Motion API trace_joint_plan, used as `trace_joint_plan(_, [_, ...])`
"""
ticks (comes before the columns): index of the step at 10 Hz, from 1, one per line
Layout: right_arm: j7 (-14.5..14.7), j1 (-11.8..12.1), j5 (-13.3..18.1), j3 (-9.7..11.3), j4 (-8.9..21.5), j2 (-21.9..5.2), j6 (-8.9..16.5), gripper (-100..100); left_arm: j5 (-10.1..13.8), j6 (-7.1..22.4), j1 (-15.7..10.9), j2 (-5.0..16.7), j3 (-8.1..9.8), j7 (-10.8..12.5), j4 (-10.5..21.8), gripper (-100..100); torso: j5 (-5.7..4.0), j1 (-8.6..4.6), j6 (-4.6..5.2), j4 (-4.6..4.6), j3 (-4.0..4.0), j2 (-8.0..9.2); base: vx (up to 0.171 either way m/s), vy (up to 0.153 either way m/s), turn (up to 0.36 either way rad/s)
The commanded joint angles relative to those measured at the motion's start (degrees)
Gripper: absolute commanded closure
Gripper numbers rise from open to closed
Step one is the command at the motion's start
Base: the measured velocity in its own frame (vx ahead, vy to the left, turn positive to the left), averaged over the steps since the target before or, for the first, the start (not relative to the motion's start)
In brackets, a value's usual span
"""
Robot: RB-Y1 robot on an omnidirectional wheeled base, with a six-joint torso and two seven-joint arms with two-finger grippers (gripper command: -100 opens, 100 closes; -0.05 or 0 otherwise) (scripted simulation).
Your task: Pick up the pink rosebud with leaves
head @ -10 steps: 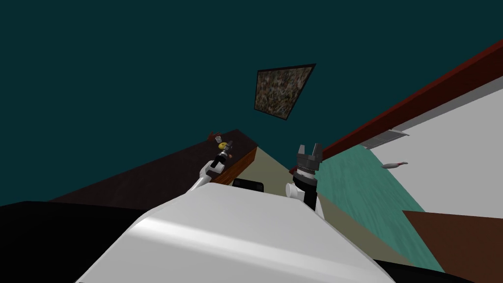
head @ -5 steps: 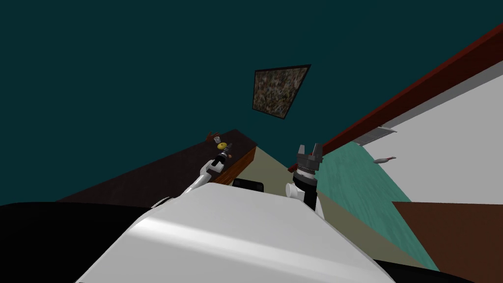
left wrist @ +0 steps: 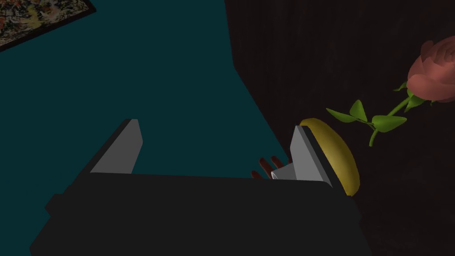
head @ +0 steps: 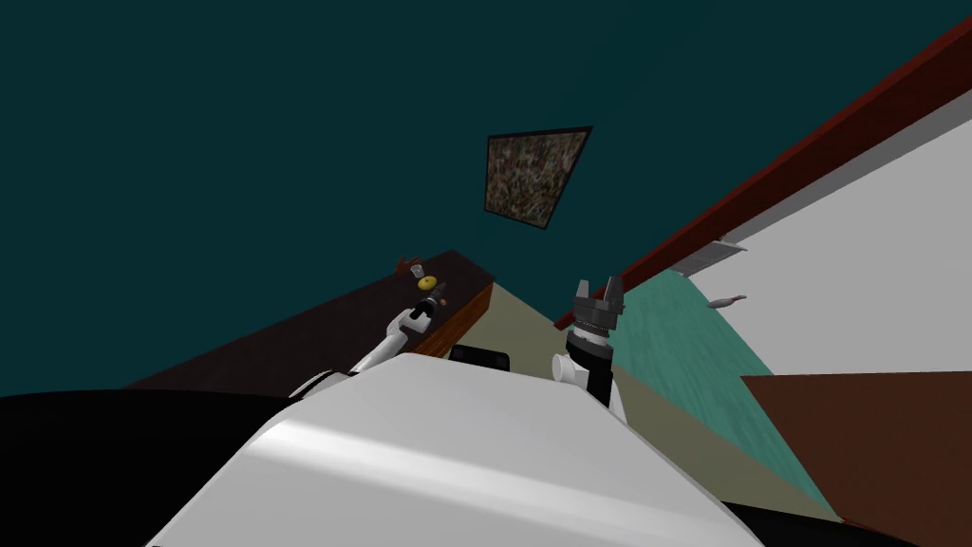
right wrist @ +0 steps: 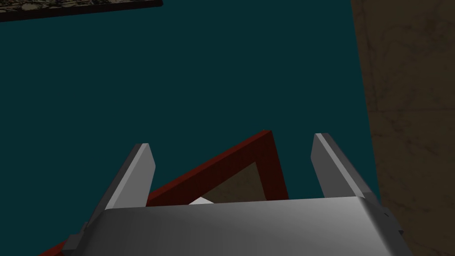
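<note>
The pink rosebud (left wrist: 430,74) lies on a dark tabletop (left wrist: 355,44), its green stem and leaves (left wrist: 377,122) trailing toward a yellow rounded object (left wrist: 334,153). My left gripper (left wrist: 213,151) is open, with nothing between its fingers. The rose lies off to one side of it, beyond the finger (left wrist: 306,153) that stands in front of the yellow object. In the head view the left gripper (head: 438,303) hovers over the table's near corner, just short of the yellow object (head: 427,282). My right gripper (head: 600,290) is raised in front of my chest, open and empty.
A dark red-brown object (left wrist: 264,165) and a small grey one (left wrist: 281,172) sit close behind the left gripper's body. The table's brown side (head: 467,318) drops to a beige floor. A framed picture (head: 532,179) hangs on the teal wall.
My left gripper has drawn back a little from the yellow object toward me. My view has turned slightly, so the room on the right has slid left. The right arm has held still.
</note>
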Motion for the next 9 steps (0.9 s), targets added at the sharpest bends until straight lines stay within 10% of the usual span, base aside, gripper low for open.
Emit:
trace_joint_plan(1, [0.0, 0.0, 0.0, 0.0, 0.0, 0.0, 0.0, 0, -0.22, 1.79, -1.57, 0.37, -0.32, -0.14, 2.86, -100, 0.0, 0.0, 0.0, 0.0, 0.0, 0.0, -0.011, 0.016, -0.069])
trace_joint_plan(9, [0.0, 0.0, 0.0, 0.0, 0.0, 0.0, 0.0, 0, -0.6, 6.94, -6.02, 2.11, -1.68, -0.06, 14.76, -100, 0.0, 0.0, 0.02, -0.01, -0.03, -0.06, -0.002, 0.013, -0.071])
